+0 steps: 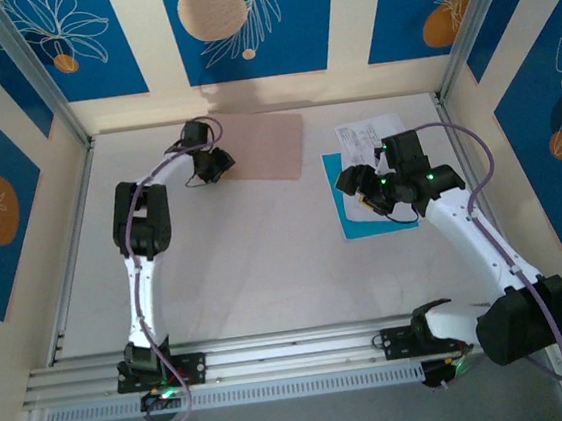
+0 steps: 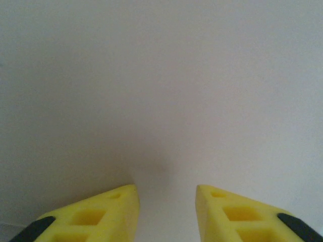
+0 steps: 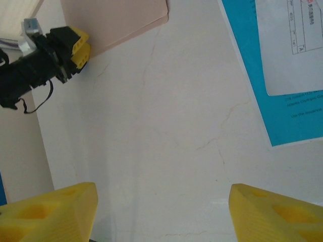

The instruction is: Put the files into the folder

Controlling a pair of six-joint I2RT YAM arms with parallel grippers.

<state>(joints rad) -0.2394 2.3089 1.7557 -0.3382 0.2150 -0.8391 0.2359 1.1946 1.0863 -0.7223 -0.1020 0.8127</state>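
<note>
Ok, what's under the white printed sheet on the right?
A cyan-blue sheet, its left and near edges showing past the white sheet. Anything between them is covered.

pinkish-tan folder [image 1: 264,147], cyan-blue sheet [image 1: 353,221], white sheet [image 1: 363,133] with black print, off-white veined table [image 1: 266,262], blue leaf-patterned panels [image 1: 283,39]
</note>
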